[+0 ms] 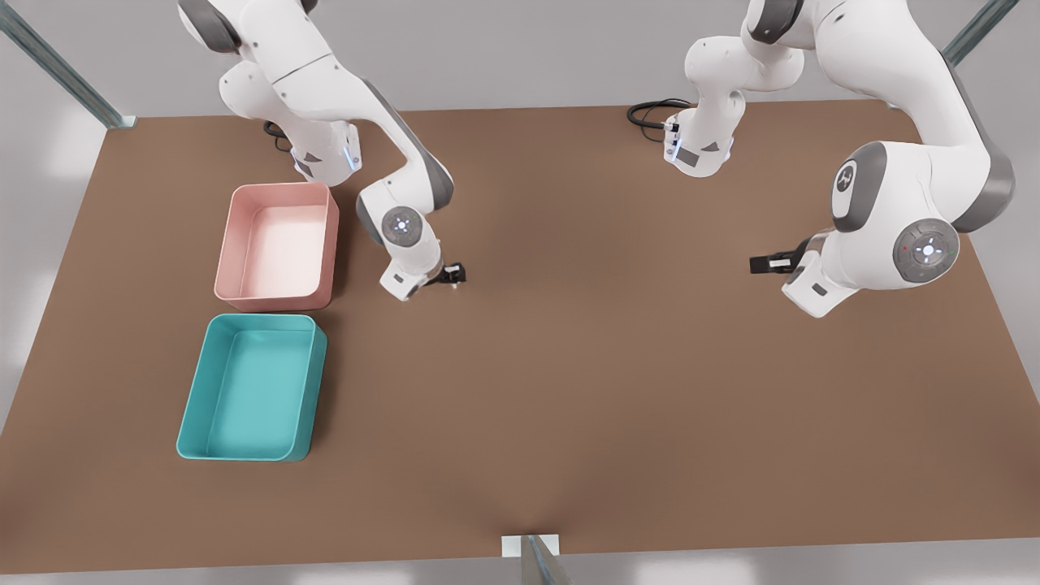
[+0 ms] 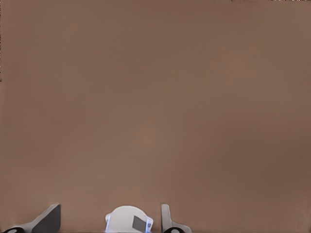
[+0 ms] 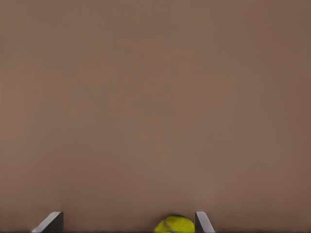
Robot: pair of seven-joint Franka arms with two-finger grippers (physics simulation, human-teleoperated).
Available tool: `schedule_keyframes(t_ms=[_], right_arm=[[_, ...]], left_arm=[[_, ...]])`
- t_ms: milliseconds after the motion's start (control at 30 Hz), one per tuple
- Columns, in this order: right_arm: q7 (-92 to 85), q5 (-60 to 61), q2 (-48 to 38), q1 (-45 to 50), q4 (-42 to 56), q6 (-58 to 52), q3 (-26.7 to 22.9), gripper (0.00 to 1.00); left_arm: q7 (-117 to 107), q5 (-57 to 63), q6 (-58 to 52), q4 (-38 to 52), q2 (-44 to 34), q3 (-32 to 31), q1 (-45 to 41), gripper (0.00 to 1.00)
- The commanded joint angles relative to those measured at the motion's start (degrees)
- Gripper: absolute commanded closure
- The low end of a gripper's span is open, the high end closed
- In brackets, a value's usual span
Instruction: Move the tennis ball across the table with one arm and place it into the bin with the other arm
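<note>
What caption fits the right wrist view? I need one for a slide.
Right gripper, fingers open, well above the brown table, with the tennis ball far below the fingertips.

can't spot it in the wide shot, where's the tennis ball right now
The tennis ball shows in the right wrist view, on the brown table far below the open right pincer fingertips.

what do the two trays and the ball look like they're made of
The teal bin and pink tray look like moulded plastic: thin smooth walls, rounded corners, uniform colour, soft sheen. The tennis ball below the right claw looks felt-covered: matte yellow-green with a pale curved seam, though the nap isn't discernible.
</note>
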Motion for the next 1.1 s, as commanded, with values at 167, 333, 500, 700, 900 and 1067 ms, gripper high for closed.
schedule_keyframes(t_ms=[167,333,500,700,900,1067], right_arm=[[11.2,0.0,-6.3,2.3,-10.5,10.4,0.0,0.0],[10.9,0.0,-7.8,2.7,-15.1,10.7,0.0,0.0],[9.8,0.0,-6.8,1.9,-16.5,11.9,-0.1,0.0],[9.5,0.0,-2.5,1.9,-16.5,13.7,-0.1,0.0],[9.6,0.0,0.6,2.8,-16.5,16.9,-0.1,0.0],[9.6,0.0,2.2,2.8,-16.8,17.6,-0.1,0.0]], left_arm=[[-13.6,-0.2,-2.4,0.1,-0.3,-0.1,0.4,0.0],[-13.6,-0.3,-2.4,0.1,-0.3,-0.2,0.1,0.0],[-13.6,-0.2,-2.1,0.1,-0.2,-0.3,0.2,0.0],[-13.7,-0.3,-2.1,0.1,-0.2,-0.3,0.1,0.0],[-13.6,-0.3,-2.0,0.1,-0.2,-0.3,-0.1,0.0],[-13.6,-0.3,-2.0,0.1,-0.2,-0.3,-0.1,0.0]])
